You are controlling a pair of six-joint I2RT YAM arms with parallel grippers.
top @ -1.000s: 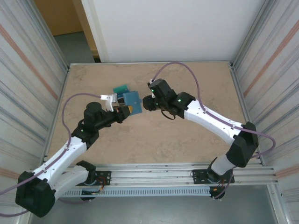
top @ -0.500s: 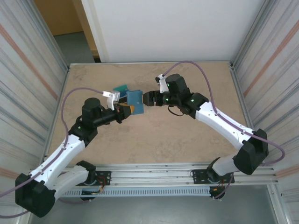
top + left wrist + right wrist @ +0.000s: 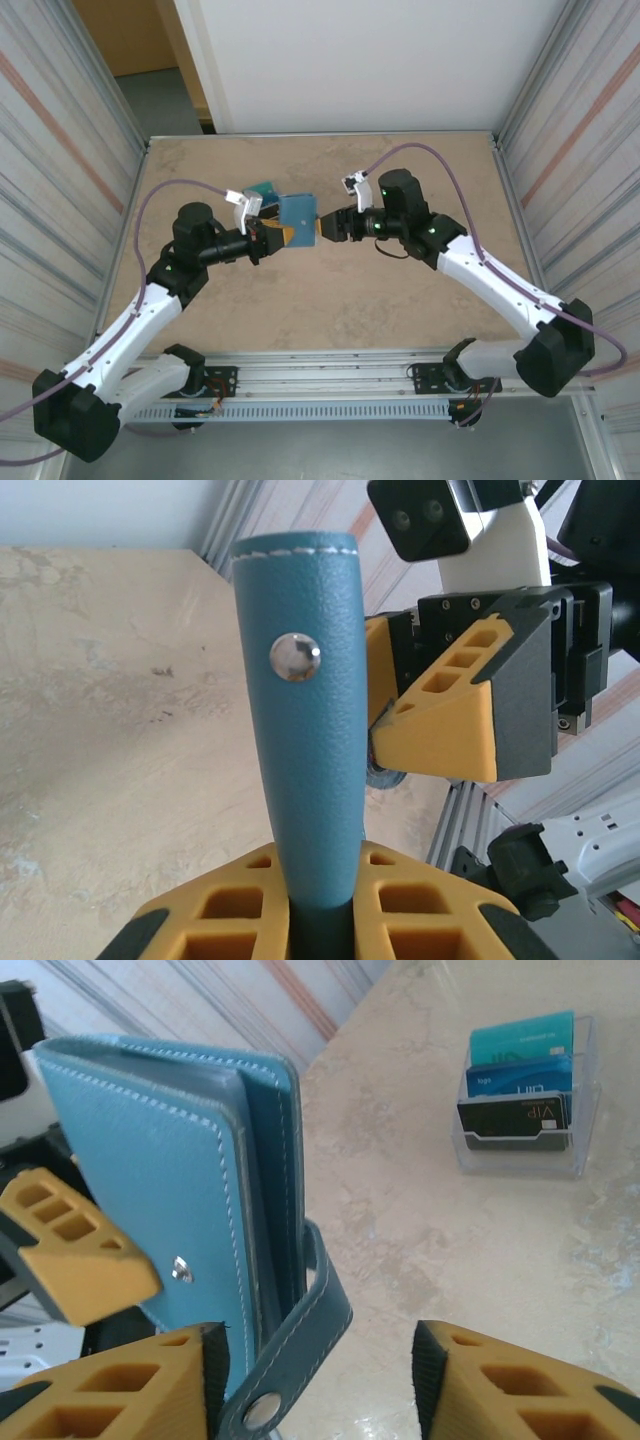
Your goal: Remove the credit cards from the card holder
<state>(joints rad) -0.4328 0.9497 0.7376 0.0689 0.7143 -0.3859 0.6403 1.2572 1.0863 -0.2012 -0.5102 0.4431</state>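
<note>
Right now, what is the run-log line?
left gripper: shut on card holder | right gripper: open at its strap | credit cards: in clear stand

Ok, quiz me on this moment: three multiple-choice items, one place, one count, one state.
1. Where is the wallet? A upright in the left gripper B in a drawer C on a shelf
2. Cards in the clear stand? A one B three C five
3. The wallet's snap strap is: A fastened B undone C missing
Answers: A, its fingers clamp the wallet; B, teal, blue and black cards show; B, the strap hangs loose between the open right gripper fingers.
</note>
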